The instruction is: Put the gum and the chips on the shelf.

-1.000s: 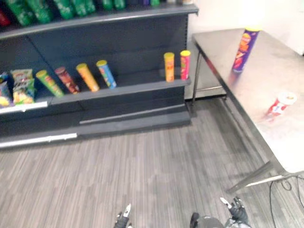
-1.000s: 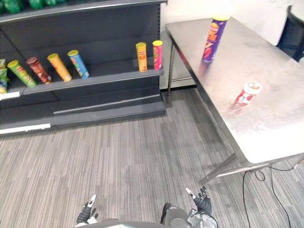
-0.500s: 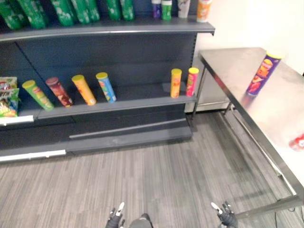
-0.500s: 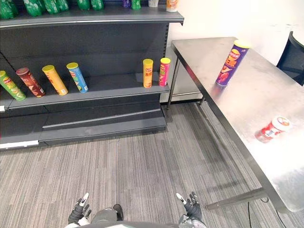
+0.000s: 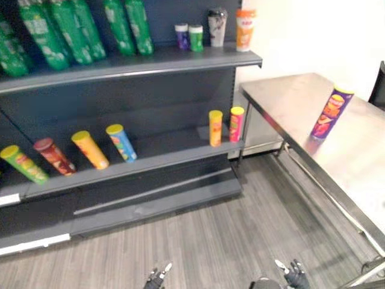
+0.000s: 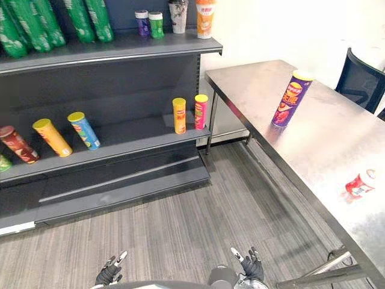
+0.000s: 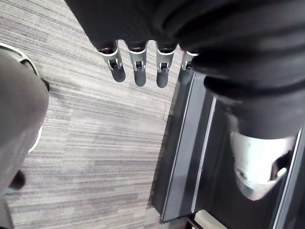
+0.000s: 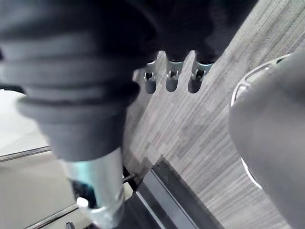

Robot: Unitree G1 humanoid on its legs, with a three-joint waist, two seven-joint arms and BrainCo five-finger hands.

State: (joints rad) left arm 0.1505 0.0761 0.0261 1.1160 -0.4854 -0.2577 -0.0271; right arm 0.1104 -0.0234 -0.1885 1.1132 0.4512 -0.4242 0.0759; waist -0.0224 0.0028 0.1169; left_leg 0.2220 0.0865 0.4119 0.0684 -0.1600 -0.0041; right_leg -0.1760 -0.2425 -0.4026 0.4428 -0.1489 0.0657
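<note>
In the left eye view the purple chips can [image 5: 328, 113] stands upright on the bench [image 5: 283, 99], well apart from the shelf [image 5: 168, 161], which holds leaning chip cans [image 5: 90, 149] below and green bottles [image 5: 72, 33] above. The right eye view adds the gum tub [image 6: 361, 183] standing on the bench, so neither item seems picked up yet; next comes a turn and a reach toward the bench. In the wrist views the left robot hand [image 7: 139, 67] and right robot hand [image 8: 172, 76] show straight fingers, holding nothing.

A steel table [image 6: 325, 144] stands on grey striped flooring [image 6: 174, 229]. A dark chair [image 6: 360, 77] stands beyond it. Green bottles [image 6: 30, 27] form a row.
</note>
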